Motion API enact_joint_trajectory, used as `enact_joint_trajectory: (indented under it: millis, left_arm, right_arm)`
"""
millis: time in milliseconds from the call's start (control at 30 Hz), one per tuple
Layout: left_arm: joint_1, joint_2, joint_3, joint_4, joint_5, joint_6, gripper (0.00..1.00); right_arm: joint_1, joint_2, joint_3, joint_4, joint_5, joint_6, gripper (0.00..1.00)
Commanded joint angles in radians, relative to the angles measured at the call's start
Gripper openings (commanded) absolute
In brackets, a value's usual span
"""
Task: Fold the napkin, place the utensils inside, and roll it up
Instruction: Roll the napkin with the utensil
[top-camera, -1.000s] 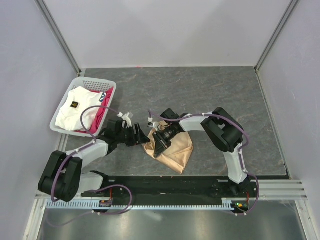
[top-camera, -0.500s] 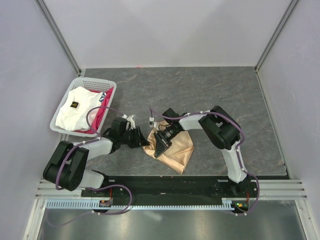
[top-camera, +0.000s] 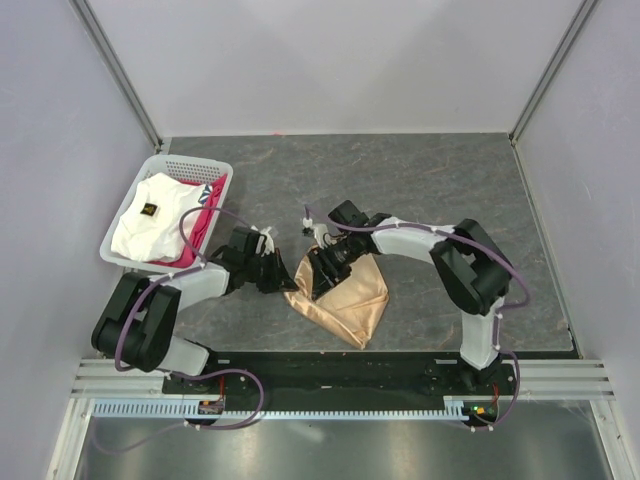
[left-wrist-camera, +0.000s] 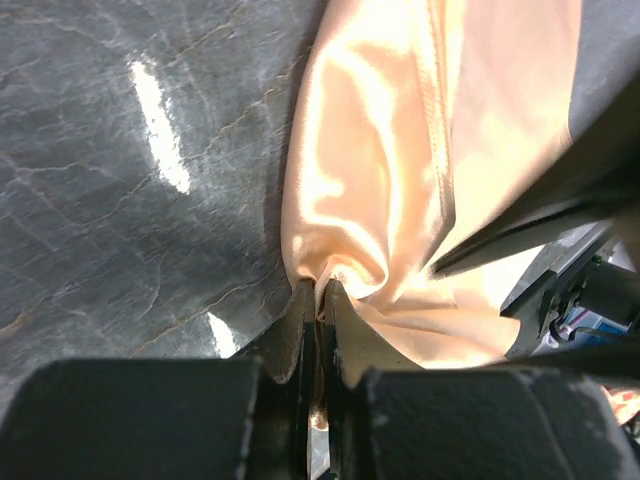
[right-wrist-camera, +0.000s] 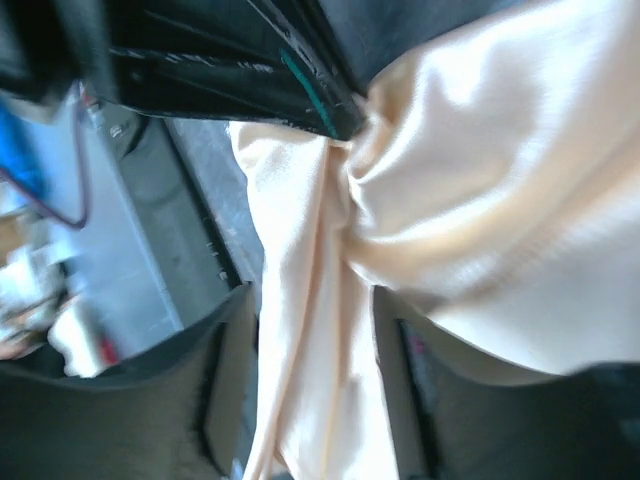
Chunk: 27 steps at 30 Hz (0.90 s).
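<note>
A dark grey, marble-veined table top (top-camera: 430, 180) fills the booth, shut in by 3 plain pale walls (top-camera: 330, 60) — 2 slim metal posts (top-camera: 118, 70) mark the far corners. Light glares off the surface in white streaks (left-wrist-camera: 160, 125); a slotted rail (top-camera: 330, 409) runs along the near edge.

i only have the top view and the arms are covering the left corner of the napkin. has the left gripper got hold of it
observer: Yes. In the left wrist view the left gripper is shut on a pinched fold at the edge of the napkin.
operator: and the right one, gripping too
observer: No. In the right wrist view the right gripper is open. Its fingers stand apart, with a bunched strip of the cloth running between them.
operator: is the cloth flat near the pinch
observer: No. The left wrist view shows it puckered, with creases fanning out from the pinch.
</note>
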Motion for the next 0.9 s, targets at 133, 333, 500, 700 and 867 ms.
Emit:
enact_joint_trajectory:
  millis: [133, 333, 500, 700, 867]
  left_arm:
    - [-0.004, 0.047, 0.146, -0.301, -0.029, 0.019, 0.02]
    - [-0.001, 0.073, 0.198, -0.383, -0.023, 0.045, 0.02]
    - [-0.001, 0.081, 0.213, -0.398, -0.031, 0.046, 0.02]
    - [-0.001, 0.082, 0.224, -0.412, -0.035, 0.048, 0.02]
    - [-0.001, 0.082, 0.229, -0.415, -0.038, 0.048, 0.02]
  right_arm:
    - [0.183, -0.340, -0.047, -0.020, 0.763, -0.044, 0.65]
    - [0.473, -0.431, -0.142, 0.069, 1.125, 0.008, 0.65]
    - [0.652, -0.322, -0.094, 0.052, 1.307, 0.025, 0.62]
    - [0.714, -0.213, -0.058, 0.043, 1.349, 0.031, 0.57]
    - [0.712, -0.170, -0.064, 0.051, 1.363, 0.021, 0.52]
